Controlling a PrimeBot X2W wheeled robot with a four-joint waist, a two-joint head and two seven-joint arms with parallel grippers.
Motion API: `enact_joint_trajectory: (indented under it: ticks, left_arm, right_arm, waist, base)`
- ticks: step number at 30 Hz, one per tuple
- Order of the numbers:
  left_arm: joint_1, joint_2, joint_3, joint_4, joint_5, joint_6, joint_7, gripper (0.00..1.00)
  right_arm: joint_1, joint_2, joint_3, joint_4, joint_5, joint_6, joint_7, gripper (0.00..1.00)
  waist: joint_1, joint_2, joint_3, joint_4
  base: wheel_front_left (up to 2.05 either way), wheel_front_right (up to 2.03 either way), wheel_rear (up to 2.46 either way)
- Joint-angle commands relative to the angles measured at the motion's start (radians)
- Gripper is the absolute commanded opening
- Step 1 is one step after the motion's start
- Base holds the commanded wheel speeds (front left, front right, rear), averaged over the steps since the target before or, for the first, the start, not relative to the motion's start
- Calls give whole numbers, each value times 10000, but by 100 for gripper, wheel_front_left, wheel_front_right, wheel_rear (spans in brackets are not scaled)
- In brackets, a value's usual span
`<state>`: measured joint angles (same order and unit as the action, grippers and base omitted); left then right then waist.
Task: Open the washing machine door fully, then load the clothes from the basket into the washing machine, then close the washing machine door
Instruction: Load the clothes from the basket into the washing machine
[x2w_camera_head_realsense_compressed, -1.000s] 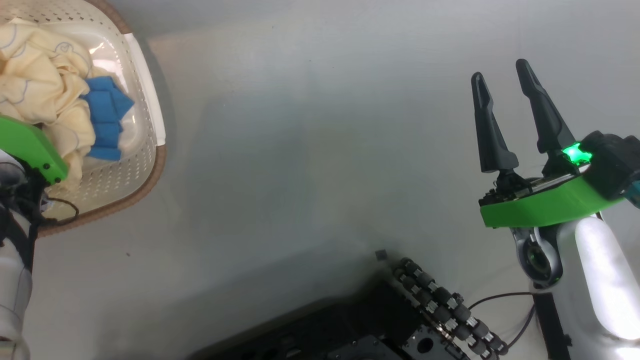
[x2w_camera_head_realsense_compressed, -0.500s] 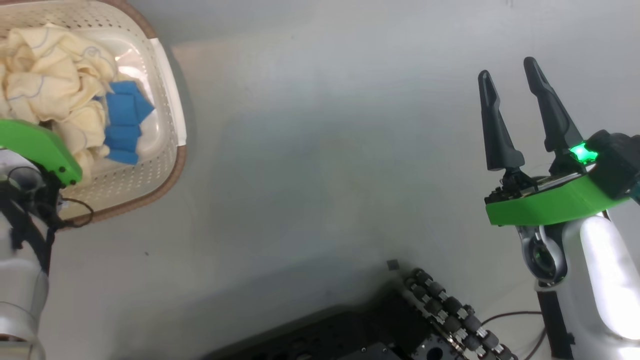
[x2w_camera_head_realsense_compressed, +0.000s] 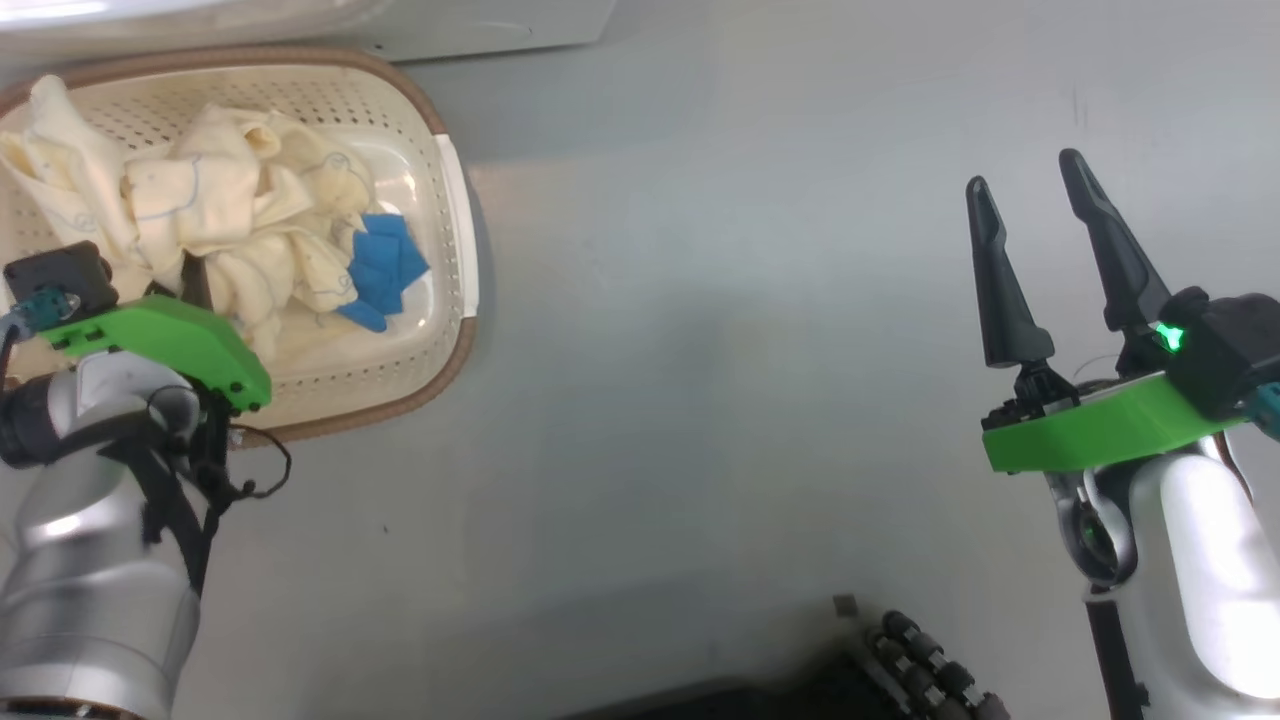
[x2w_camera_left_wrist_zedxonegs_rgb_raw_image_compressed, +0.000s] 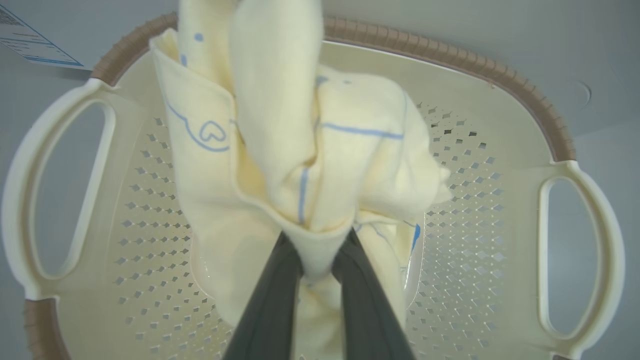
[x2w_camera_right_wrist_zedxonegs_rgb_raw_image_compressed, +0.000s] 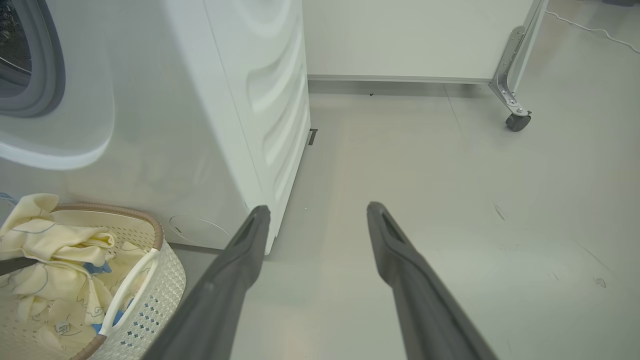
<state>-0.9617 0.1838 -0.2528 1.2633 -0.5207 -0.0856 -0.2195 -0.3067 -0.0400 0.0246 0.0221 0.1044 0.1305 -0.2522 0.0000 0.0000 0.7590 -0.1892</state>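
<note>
Now that your left gripper (x2w_camera_left_wrist_zedxonegs_rgb_raw_image_compressed: 318, 247) just clamped onto clothes (x2w_camera_left_wrist_zedxonegs_rgb_raw_image_compressed: 280, 150) in the 10 o'clock basket (x2w_camera_head_realsense_compressed: 462, 240), you can lift; right gripper (x2w_camera_head_realsense_compressed: 1022, 172) idles spread at 3 o'clock.

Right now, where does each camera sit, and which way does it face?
Head: up on the head, facing down at the grey floor; open right hand and left forearm show.
Left wrist: above the cream perforated plastic basket, facing into it; left hand shut on pale yellow clothes.
Right wrist: on the right arm, facing the floor beside the big white washing machine; own fingers show.
Shared: all three show the basket.
</note>
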Motion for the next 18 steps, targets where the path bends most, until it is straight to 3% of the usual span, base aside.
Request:
enact_joint_trajectory:
  ticks: [1,7,18]
  left_arm:
    - [515,254,163,-247,9,107,-252,0]
    - [1235,149,239,-939,76,246,-410,0]
    - [3976,194,934,-4714,640,819,-421,0]
  right_arm:
    - [393,-102,79,-206,-158,2,-25,100]
    - [596,-102,35,-133,-409,2,188,100]
    - [1217,-102,-119,80,-453,2,543,100]
  waist:
    - [0,0,-735,492]
    - [0,0,-1619,834]
    - [0,0,-3538,1131]
  base:
    - [0,0,0]
    - [0,0,0]
    - [0,0,0]
